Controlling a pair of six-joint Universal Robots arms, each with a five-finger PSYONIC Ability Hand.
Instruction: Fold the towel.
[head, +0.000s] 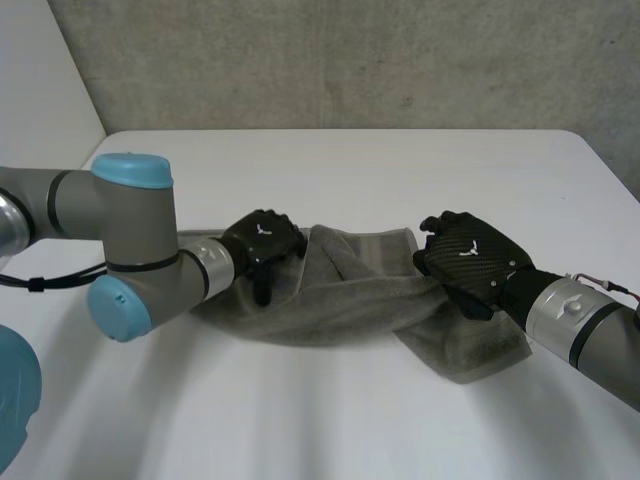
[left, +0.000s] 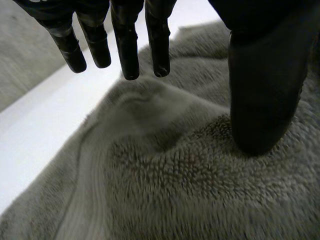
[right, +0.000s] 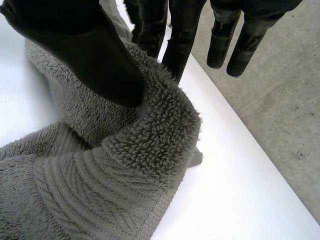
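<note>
right hand (head: 470, 256) pinches a fold of the towel (head: 345, 298), left hand (head: 263, 241) presses it.

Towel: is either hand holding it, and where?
Right hand pinches the towel by a raised fold near its banded edge, between thumb and fingers. Left hand only presses its thumb on it, fingers straight.

A white, round-cornered table (head: 400, 170) carried one crumpled grey terry towel (head: 350, 300), which lay bunched in a long strip across the table's middle.
</note>
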